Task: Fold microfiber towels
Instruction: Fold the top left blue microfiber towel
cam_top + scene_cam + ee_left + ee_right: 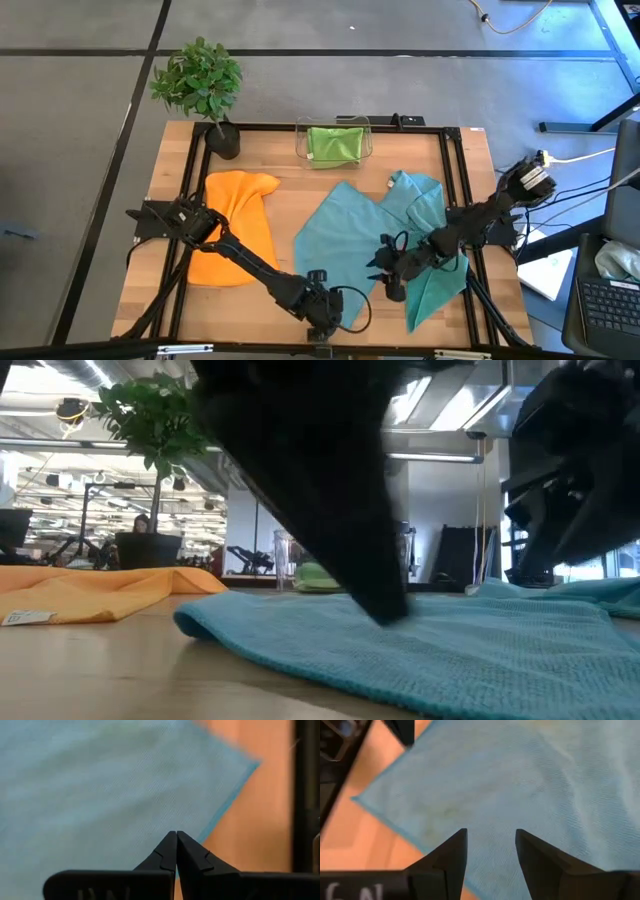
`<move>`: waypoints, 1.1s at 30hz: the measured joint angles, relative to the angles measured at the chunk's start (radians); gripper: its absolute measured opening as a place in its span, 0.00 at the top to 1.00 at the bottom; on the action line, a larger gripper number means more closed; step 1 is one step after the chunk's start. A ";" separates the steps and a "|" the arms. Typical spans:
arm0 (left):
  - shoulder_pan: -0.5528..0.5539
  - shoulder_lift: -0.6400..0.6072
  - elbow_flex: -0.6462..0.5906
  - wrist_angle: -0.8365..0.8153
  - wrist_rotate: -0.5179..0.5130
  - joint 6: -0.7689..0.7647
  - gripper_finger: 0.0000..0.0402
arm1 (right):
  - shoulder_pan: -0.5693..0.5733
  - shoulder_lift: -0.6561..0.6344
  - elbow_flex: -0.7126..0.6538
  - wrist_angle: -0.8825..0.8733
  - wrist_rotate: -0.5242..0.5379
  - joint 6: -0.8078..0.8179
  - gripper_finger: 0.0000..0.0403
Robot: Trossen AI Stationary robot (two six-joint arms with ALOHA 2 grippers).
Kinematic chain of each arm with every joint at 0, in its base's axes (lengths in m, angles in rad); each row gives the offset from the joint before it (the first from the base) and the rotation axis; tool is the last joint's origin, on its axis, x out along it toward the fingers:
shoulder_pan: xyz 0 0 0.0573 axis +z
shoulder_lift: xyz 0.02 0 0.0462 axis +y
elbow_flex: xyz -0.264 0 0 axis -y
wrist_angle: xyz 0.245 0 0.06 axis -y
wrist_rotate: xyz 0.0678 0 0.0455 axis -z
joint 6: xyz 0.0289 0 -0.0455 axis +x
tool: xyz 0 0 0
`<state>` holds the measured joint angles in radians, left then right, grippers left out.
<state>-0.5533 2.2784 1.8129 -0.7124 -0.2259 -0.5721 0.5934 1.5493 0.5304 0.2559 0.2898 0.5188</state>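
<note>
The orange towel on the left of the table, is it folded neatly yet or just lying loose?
Loose. The orange towel lies rumpled, with wavy uneven edges and a bunched far end, no squared fold.

The wooden table (290,215) carries an orange towel (235,225) on its left and teal towels (345,240) spread across the middle and right. At its far edge stand a potted plant (200,85) and a clear bin (335,143) holding a lime green towel (335,146).

Two matte black jointed arms are showing looped black cables; each pincer, left pincer (176,851) and right pincer (491,851), is showing tapered black fingers.
</note>
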 joint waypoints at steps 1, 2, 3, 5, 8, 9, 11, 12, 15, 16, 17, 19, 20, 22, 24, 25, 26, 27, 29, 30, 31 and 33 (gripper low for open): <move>-0.001 0.000 0.015 -0.075 -0.014 -0.008 0.99 | 0.005 0.030 0.000 0.030 0.012 0.000 0.58; -0.004 0.000 0.027 -0.150 -0.036 -0.021 0.99 | 0.011 0.059 0.000 0.052 0.021 -0.001 0.58; -0.006 0.000 0.035 -0.212 -0.062 -0.032 0.99 | 0.014 0.088 0.000 0.076 0.022 0.000 0.58; -0.008 0.000 0.042 -0.281 -0.102 -0.049 1.00 | 0.019 0.137 0.003 0.098 0.021 0.000 0.58; -0.006 0.000 0.041 -0.337 -0.127 -0.051 0.99 | 0.021 0.174 0.015 0.099 0.016 0.000 0.58; -0.002 0.000 0.038 -0.330 -0.131 -0.052 0.99 | 0.021 0.178 0.017 0.078 0.005 0.003 0.58; 0.004 -0.001 0.022 -0.301 -0.129 -0.055 0.99 | 0.019 0.176 0.018 0.054 -0.017 0.020 0.58; 0.006 -0.001 0.011 -0.280 -0.120 -0.057 1.00 | 0.019 0.171 0.018 0.042 -0.033 0.027 0.58; 0.006 -0.001 -0.013 -0.199 -0.058 -0.063 1.00 | 0.019 0.154 0.018 0.021 -0.148 0.045 0.58; 0.006 -0.001 -0.020 -0.178 -0.027 -0.067 1.00 | 0.022 0.146 0.018 0.013 -0.198 0.049 0.58; 0.006 -0.001 -0.026 -0.167 0.002 -0.073 0.99 | 0.029 0.136 0.018 0.000 -0.238 0.050 0.58; 0.001 -0.001 -0.028 -0.143 0.050 -0.094 0.99 | 0.040 0.112 0.016 -0.035 -0.292 0.049 0.58; -0.002 -0.001 -0.028 -0.135 0.061 -0.106 0.99 | 0.042 0.098 0.015 -0.056 -0.301 0.045 0.58; -0.010 -0.001 -0.028 -0.115 0.083 -0.121 0.99 | 0.043 0.060 0.012 -0.109 -0.307 0.024 0.58; -0.020 -0.001 -0.028 -0.093 0.107 -0.138 1.00 | 0.043 0.020 0.010 -0.167 -0.256 0.019 0.58; -0.023 -0.001 -0.028 -0.084 0.132 -0.153 1.00 | 0.044 -0.004 0.007 -0.201 -0.210 0.016 0.58; -0.027 -0.001 -0.028 -0.075 0.155 -0.165 1.00 | 0.044 -0.029 0.005 -0.239 -0.158 0.003 0.58; -0.031 -0.001 -0.028 -0.071 0.180 -0.183 1.00 | 0.041 -0.045 0.005 -0.263 -0.100 -0.005 0.58; -0.037 -0.001 -0.029 -0.067 0.214 -0.209 0.99 | 0.038 -0.085 0.005 -0.300 0.038 -0.032 0.58; -0.039 -0.001 -0.029 -0.062 0.222 -0.213 0.99 | 0.034 -0.096 0.005 -0.311 0.103 -0.052 0.58; -0.043 -0.001 -0.029 -0.057 0.226 -0.214 0.99 | 0.027 -0.098 0.006 -0.309 0.154 -0.076 0.58; -0.047 -0.001 -0.030 -0.047 0.226 -0.213 1.00 | 0.006 -0.098 0.005 -0.309 0.217 -0.130 0.58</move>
<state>-0.6002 2.2772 1.7832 -0.7599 -0.0002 -0.7847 0.5990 1.4518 0.5358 -0.0535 0.5065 0.3887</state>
